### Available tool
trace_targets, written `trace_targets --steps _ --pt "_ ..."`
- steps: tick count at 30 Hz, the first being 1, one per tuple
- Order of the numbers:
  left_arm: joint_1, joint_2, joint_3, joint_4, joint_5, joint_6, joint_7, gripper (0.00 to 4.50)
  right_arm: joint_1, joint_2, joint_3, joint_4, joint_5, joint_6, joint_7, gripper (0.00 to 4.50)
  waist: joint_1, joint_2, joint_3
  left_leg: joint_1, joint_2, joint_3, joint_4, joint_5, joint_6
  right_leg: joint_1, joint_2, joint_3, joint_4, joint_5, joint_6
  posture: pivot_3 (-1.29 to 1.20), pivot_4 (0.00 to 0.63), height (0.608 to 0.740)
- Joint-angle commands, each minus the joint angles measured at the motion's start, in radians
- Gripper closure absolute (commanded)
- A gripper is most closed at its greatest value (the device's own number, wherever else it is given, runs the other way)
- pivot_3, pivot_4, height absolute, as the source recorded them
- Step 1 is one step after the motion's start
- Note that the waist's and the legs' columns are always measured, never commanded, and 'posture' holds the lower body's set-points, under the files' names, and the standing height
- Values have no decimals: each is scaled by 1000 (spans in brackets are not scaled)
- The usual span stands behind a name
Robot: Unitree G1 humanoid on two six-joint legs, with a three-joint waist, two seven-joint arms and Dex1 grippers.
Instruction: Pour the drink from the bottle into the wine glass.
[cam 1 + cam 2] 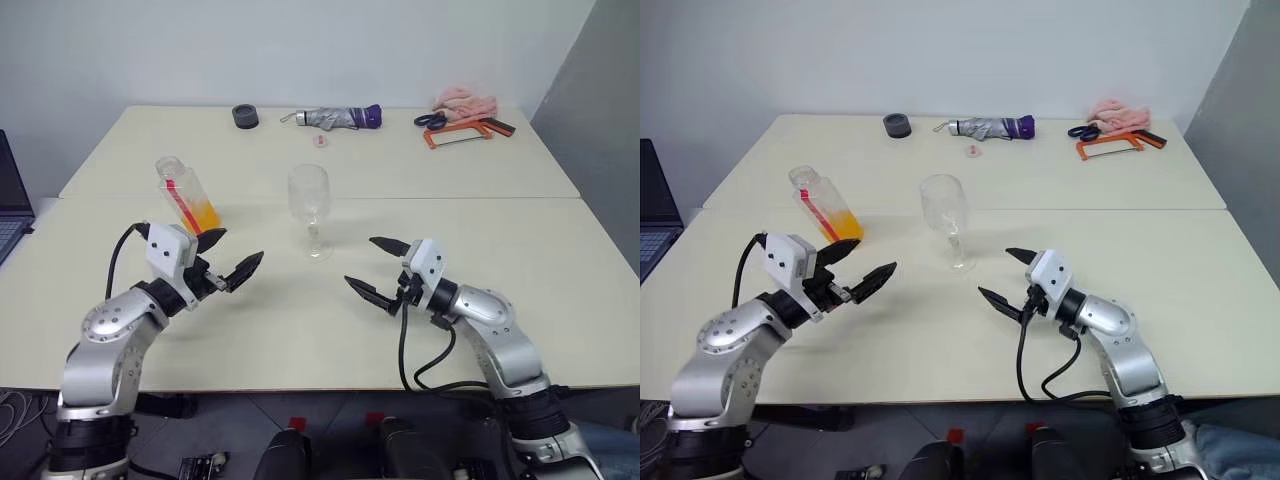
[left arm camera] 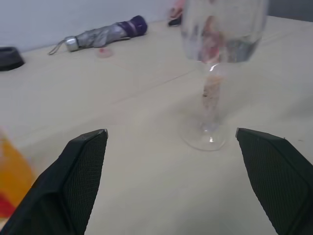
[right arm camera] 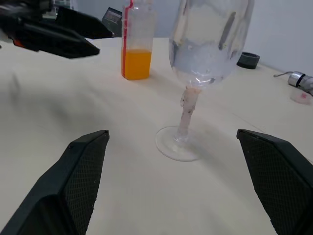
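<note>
A: Where are we in the pour?

B: At the very start, by our reading. The bottle point(image 1: 187, 196) stands on the table point(image 1: 300, 310) with no cap on it that we can see, orange drink point(image 1: 205, 216) only in its lower part, and nothing grips it. The glass point(image 1: 309, 208) stands upright near the middle of the table, to the right of the bottle, and looks empty.

A: And our grippers?

B: Both spread wide and empty. Our left gripper point(image 1: 229, 253) hangs well above the table, pointing roughly level toward the glass, with the bottle right behind its upper finger in the head view. Our right gripper point(image 1: 376, 267) hovers in front of the glass and a little to its right, also about level, aimed back toward stem and bottle.

A: So what comes next?

B: We would take the bottle first. The left is nearest; it needs to turn toward the bottle's body and close around the middle, clear of the open neck. The right might steady the glass by the stem, since it looks easy to tip.
</note>
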Motion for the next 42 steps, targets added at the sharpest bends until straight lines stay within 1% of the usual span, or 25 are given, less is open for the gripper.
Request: trace_targets --steps 1,3,6,8,12,21,27,35,42 --pt "62 -50 14 -9 72 -59 104 0 -5 -32 2 -80 44 47 32 37 0 0 0 0 0 0 0 0 0 0 0 0 0 0 0 0 150 740" --pt "87 -79 26 -15 81 -69 139 0 -4 -45 7 -96 53 65 37 37 3 -1 0 0 0 -1 0 0 0 0 0 -1 0 0 0 0 150 740" --pt "95 -127 67 11 109 -90 239 0 -1 -61 12 -135 89 116 51 37 9 -1 0 0 1 -1 0 0 0 0 0 -1 0 0 0 0 150 740" --pt "77 -129 84 43 127 -101 276 0 7 -73 20 -156 104 137 60 37 11 -1 0 -1 1 -1 0 0 0 0 0 -1 0 0 0 0 150 740" --pt "4 -104 122 130 125 -100 311 0 14 -82 33 -181 109 156 56 37 18 -2 0 0 -1 -1 1 0 0 1 0 -2 0 0 0 0 150 740" --pt "-154 -46 99 286 115 -94 243 0 0 -83 55 -200 104 177 36 37 22 -3 0 -1 -3 -1 1 0 0 1 0 -2 -1 0 0 0 150 740" --pt "-259 -21 88 409 139 -123 227 0 -13 -77 66 -199 98 181 23 37 22 -4 0 -1 -3 -1 1 0 0 1 0 -3 -1 0 0 0 150 740" --pt "-323 -4 69 496 151 -154 208 0 -30 -63 72 -185 97 174 6 37 22 -4 0 -1 -3 -2 1 0 0 0 0 -3 -1 0 0 0 150 740" --pt "-328 -8 68 512 154 -174 207 0 -26 -49 71 -173 96 167 -2 37 22 -4 0 -1 -3 -2 1 0 0 0 0 -3 -1 0 0 0 150 740"
